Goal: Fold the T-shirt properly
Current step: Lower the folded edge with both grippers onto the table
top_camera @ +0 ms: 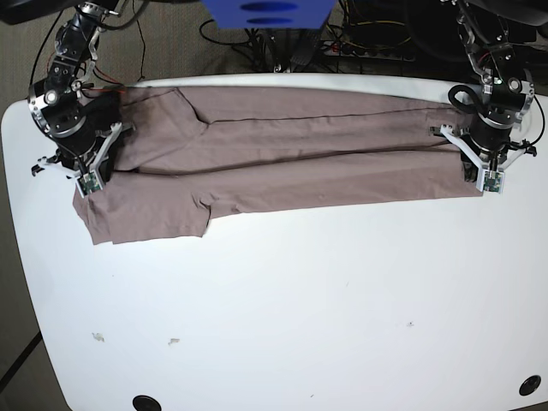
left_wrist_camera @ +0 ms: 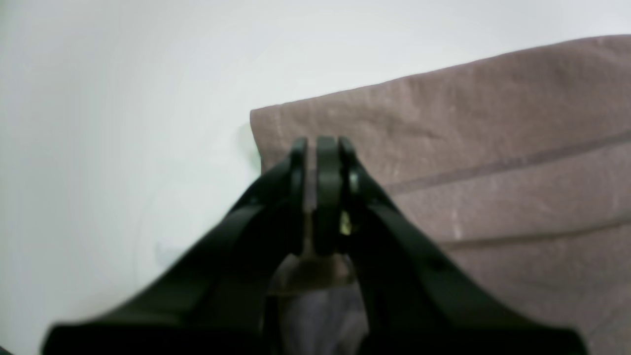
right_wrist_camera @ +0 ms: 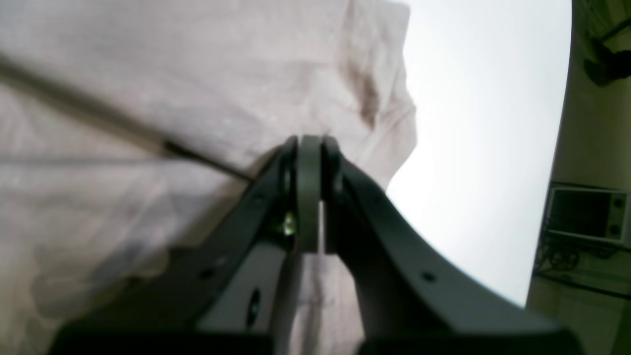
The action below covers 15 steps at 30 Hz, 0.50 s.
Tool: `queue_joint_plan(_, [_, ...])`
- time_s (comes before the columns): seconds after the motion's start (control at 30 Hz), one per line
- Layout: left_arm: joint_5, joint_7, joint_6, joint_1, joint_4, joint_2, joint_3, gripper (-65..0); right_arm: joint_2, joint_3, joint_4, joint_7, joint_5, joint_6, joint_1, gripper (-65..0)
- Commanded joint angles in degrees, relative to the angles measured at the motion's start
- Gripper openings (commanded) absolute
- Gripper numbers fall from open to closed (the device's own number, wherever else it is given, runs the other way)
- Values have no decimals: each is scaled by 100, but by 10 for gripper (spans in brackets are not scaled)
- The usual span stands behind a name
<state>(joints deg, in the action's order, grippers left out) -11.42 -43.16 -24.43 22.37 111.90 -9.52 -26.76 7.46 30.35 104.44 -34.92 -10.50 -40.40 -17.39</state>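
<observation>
The mauve-brown T-shirt (top_camera: 282, 163) lies stretched in a long band across the far part of the white table, folded lengthwise, with a sleeve hanging toward me at the left. My left gripper (top_camera: 485, 174) stands at the band's right end, shut, with cloth pinched between its fingers. In the left wrist view that gripper (left_wrist_camera: 323, 143) sits over a corner of the T-shirt (left_wrist_camera: 493, 148). At the left end, by the sleeve, my right gripper (top_camera: 86, 177) is also shut on the cloth. Seen from the right wrist, it (right_wrist_camera: 310, 140) has T-shirt fabric (right_wrist_camera: 148, 74) behind and between its fingers.
The white table (top_camera: 300, 300) runs on toward the near edge, with two small specks (top_camera: 98, 336) and dark holes (top_camera: 145, 401) at its front corners. A blue box (top_camera: 265, 13) and cables lie behind the far edge. Beyond the table's side stands a grey device (right_wrist_camera: 586, 212).
</observation>
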Motion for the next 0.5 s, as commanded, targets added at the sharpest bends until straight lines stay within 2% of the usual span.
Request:
queue_joint_plan(0.0, [-5, 92, 22, 16, 119, -65, -41, -633, 69, 29, 131, 118, 18, 40, -64, -641])
queue_joint_plan(0.07, [-6, 96, 21, 23, 110, -72, -43, -633, 67, 34, 124, 125, 17, 40, -84, -639])
queue_joint_plan(0.4, [-9, 110, 5, 75, 67, -66, -33, -633, 69, 31, 85, -31, 1, 40, -98, -481])
queue_joint_plan(0.47, [-18, 128, 1, 54, 74, -65, -33, -632, 87, -53, -2, -144, 7, 40, 160, -444])
